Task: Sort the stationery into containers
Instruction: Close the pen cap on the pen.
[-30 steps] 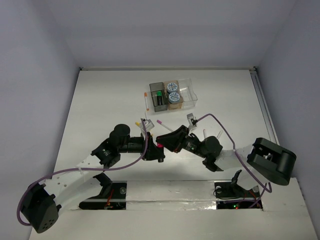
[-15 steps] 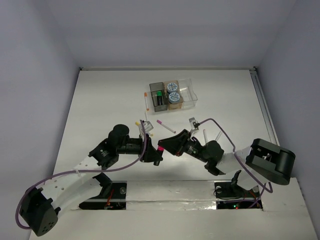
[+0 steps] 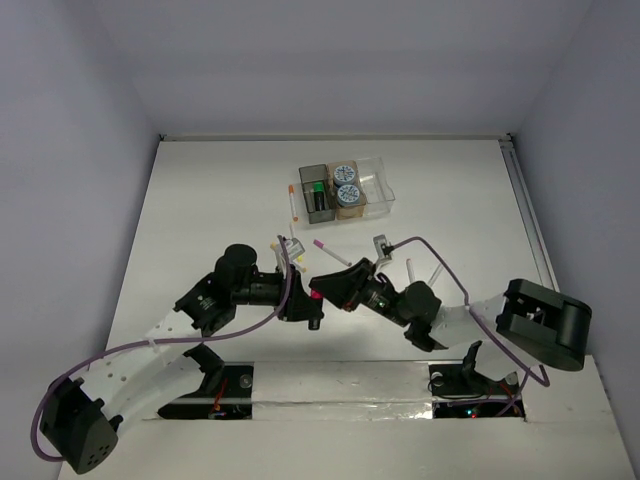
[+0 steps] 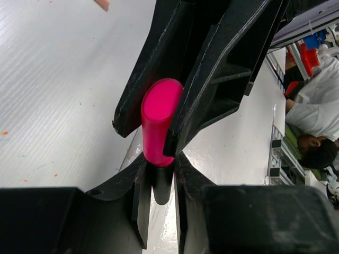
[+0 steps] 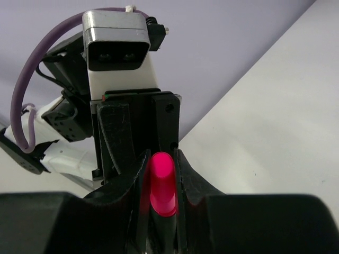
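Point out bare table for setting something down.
Free: the table left of the orange-capped pen, and right of the bins to the edge. Crowded: mid-table, where loose pens lie and both arms' jaws clamp a magenta-capped pen.

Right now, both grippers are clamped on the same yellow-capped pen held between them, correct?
Not quite: the cap is magenta, not yellow. The left wrist and right wrist views both show it, with the left gripper and right gripper clamped on the same pen.

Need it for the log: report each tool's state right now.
Left tool: closed on the magenta-capped cylindrical plastic pen.
Right tool: closed on the same pen's magenta cap.
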Controlling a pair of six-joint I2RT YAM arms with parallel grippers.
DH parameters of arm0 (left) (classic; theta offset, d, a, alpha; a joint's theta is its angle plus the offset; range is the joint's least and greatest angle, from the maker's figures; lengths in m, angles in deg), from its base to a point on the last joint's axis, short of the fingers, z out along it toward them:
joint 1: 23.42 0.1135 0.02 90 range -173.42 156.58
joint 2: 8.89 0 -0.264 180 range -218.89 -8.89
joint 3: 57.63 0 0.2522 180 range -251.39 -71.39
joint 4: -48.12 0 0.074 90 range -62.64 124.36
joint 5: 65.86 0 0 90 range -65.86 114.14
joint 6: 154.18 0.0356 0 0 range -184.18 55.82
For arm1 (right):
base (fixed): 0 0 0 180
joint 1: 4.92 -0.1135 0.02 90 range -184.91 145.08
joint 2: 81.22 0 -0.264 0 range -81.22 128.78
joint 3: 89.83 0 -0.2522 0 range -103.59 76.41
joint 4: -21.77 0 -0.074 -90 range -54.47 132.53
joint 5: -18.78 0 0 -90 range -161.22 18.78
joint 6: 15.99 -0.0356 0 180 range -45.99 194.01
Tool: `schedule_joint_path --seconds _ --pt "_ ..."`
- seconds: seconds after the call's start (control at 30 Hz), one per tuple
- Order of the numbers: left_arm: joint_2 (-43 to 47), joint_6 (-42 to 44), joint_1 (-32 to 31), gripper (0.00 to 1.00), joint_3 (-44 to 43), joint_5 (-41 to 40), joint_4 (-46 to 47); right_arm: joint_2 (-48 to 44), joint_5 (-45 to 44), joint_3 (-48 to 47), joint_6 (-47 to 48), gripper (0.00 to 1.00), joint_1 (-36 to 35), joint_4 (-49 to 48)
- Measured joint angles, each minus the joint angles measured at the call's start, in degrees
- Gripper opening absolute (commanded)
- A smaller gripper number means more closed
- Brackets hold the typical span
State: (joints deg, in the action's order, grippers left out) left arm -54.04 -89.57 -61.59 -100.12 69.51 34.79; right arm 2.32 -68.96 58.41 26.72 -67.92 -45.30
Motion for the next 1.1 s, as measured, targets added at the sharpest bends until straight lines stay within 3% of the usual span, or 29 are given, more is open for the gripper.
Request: schedule_joint_path --seconds 0.23,0.33,0.37,0.47,0.57,0.8,1.0,1.1 --pt "0.0 -4.7 0.2 0.00 0.3 0.5 9.9 -11.1 -7.0 -4.7 3.0 0.03 -1.2 16.8" --pt "0.4 -6.4 -0.1 0.00 2.3 0.0 17.7 -16.2 -7.8 -5.8 3.1 0.35 -0.4 22.9" --pt "0.5 -6.8 -0.3 0.00 3.2 -0.3 19.9 -17.7 -7.8 -5.9 3.0 0.52 -0.2 25.2" --pt "1.0 -7.3 0.2 0.00 4.5 -4.0 27.4 -21.7 -6.6 -5.8 2.4 0.67 0.3 33.4" --pt "1.1 -7.8 0.0 0.00 5.9 -5.5 32.7 -25.6 -6.3 -6.5 2.7 0.73 0.9 39.2" --pt "-0.9 -9.1 0.0 0.00 6.7 -8.6 44.1 -30.6 -2.3 -6.8 6.4 0.76 1.1 53.7" --pt "-3.1 -9.2 0.0 0.00 6.7 -8.6 46.8 -32.6 0.2 -9.9 12.1 0.71 2.8 62.5" --pt "-3.1 -9.2 0.0 0.00 6.8 -8.5 47.0 -34.6 1.5 -13.9 16.3 0.77 3.9 67.9"
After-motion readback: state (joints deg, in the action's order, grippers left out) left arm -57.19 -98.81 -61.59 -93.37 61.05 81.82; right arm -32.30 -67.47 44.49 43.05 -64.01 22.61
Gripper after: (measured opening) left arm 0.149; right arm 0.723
